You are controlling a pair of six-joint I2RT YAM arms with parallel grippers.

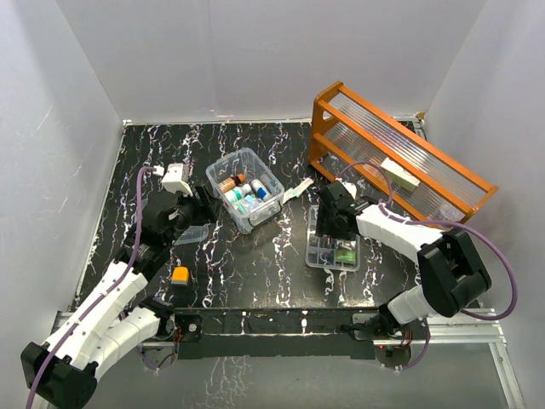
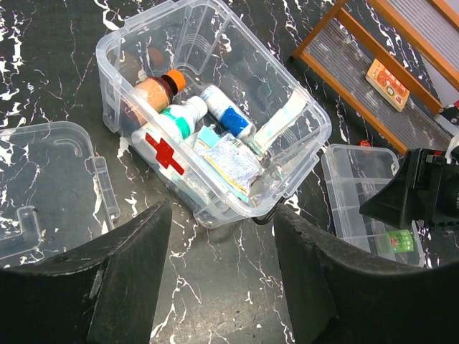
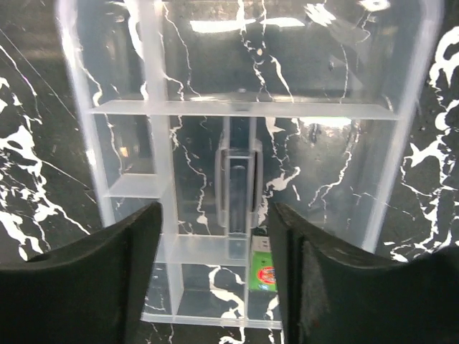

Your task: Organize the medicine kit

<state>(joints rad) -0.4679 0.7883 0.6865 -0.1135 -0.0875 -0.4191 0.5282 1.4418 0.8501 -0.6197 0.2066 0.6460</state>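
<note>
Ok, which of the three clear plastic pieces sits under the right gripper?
The compartment tray, the one with dividers, lies directly below the right gripper; the deep box holds bottles, and the flat lid lies by the left gripper.

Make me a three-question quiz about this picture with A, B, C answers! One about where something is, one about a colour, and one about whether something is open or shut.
1. Where is the compartment tray?
A) inside the clear box
B) on the table, under the right gripper
C) on the floor

2. What colour is the cap on the brown bottle?
A) orange
B) purple
C) yellow

3. How is the clear box?
A) open, with its lid off
B) shut, with the lid snapped on
C) tipped upside down

Answers:
1 B: the tray lies on the table right below the right gripper's open fingers.
2 A: the cap shows orange in the left wrist view.
3 A: the lid lies flat on the table beside the box.
</note>
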